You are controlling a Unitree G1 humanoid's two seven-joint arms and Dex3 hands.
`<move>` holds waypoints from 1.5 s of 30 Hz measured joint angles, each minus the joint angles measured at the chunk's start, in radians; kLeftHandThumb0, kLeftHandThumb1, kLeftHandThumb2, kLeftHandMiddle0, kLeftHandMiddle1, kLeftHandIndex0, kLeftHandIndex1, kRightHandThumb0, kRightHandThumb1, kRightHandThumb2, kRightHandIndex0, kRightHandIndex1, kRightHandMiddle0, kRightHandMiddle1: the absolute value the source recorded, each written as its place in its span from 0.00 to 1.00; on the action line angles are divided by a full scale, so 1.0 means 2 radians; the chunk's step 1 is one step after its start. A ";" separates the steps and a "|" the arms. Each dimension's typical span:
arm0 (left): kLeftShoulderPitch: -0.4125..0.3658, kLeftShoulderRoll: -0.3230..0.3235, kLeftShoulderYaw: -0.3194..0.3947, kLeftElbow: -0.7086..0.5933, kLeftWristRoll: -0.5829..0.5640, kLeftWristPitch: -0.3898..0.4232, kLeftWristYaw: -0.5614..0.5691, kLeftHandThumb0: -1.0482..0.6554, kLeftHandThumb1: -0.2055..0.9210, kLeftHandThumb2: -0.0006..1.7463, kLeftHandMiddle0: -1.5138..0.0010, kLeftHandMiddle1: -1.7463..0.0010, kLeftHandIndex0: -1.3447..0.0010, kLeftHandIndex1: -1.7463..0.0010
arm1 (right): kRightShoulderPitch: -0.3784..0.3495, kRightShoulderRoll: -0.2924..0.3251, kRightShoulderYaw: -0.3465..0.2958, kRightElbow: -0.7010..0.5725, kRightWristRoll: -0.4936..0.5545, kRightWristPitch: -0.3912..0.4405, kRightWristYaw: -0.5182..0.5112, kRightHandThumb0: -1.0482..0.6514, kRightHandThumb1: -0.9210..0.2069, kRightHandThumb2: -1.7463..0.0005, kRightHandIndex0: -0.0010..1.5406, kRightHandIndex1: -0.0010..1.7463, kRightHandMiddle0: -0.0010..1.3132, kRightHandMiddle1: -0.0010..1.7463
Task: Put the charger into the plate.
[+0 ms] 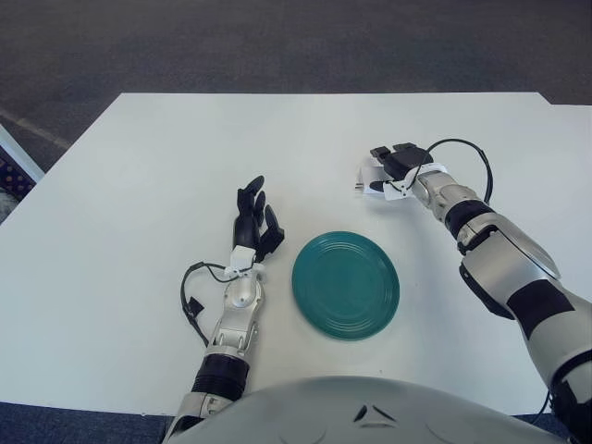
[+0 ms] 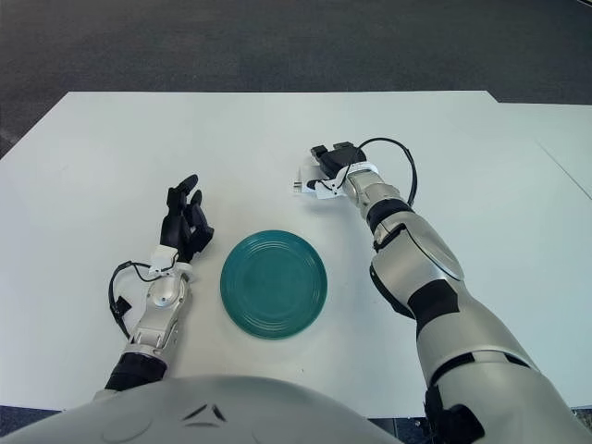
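So far the right hand (image 1: 393,165) is open at the white charger (image 1: 372,178) at upper right, while the green plate (image 1: 345,284) at centre waits empty.

White table (image 1: 139,185) on dark grey carpeted floor (image 1: 277,42).

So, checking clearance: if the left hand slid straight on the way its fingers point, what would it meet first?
The left hand points away from the robot over bare table; the way looks free to the far edge.
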 measured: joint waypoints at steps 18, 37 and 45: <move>0.001 0.000 -0.005 -0.005 -0.013 0.020 0.000 0.07 1.00 0.53 0.77 1.00 1.00 0.54 | 0.020 -0.009 0.024 0.000 -0.012 -0.010 -0.011 0.10 0.00 0.69 0.12 0.01 0.00 0.11; 0.009 0.001 -0.015 -0.026 -0.017 0.033 0.006 0.08 1.00 0.53 0.78 1.00 1.00 0.56 | 0.027 -0.011 0.029 -0.002 -0.017 -0.010 -0.013 0.10 0.00 0.65 0.09 0.00 0.00 0.07; 0.016 0.001 -0.018 -0.037 -0.021 0.038 0.002 0.09 1.00 0.53 0.77 0.99 1.00 0.56 | 0.027 -0.011 0.034 -0.002 -0.018 -0.010 -0.013 0.12 0.00 0.64 0.09 0.00 0.00 0.07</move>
